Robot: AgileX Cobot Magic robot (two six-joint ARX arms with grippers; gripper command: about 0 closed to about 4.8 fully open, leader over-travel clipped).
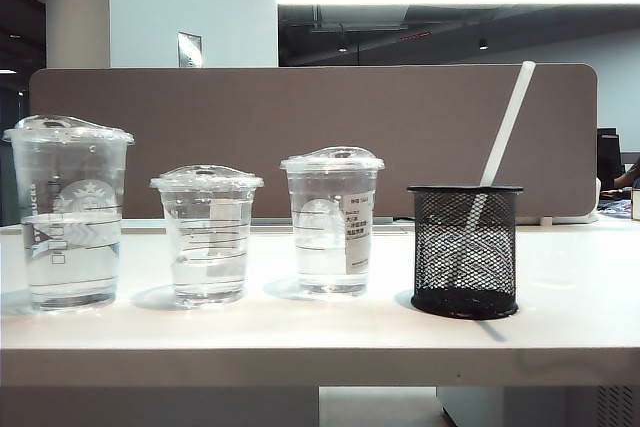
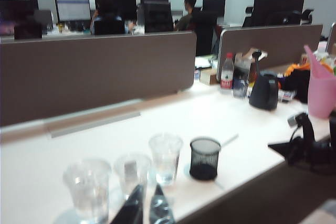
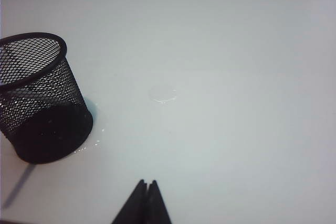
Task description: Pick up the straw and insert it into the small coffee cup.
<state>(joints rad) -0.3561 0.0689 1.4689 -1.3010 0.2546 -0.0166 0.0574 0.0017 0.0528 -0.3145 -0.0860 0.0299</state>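
The left gripper (image 2: 146, 205), fingers nearly together and empty, hangs above the cup row; the right gripper (image 3: 147, 199), pinched shut and empty, hovers over bare table (image 3: 236, 103) beside the mesh holder (image 1: 465, 249). The straw (image 1: 505, 127) leans in that holder. The small coffee cup (image 1: 208, 235), lidded and part-filled with clear liquid, stands between the tall cup (image 1: 68, 212) and the labelled cup (image 1: 332, 220), near the table's front edge.

White straw (image 1: 507, 122), black mesh holder (image 1: 465, 252), clear line-ringed small coffee cup (image 1: 207, 237), white table (image 1: 320, 332)
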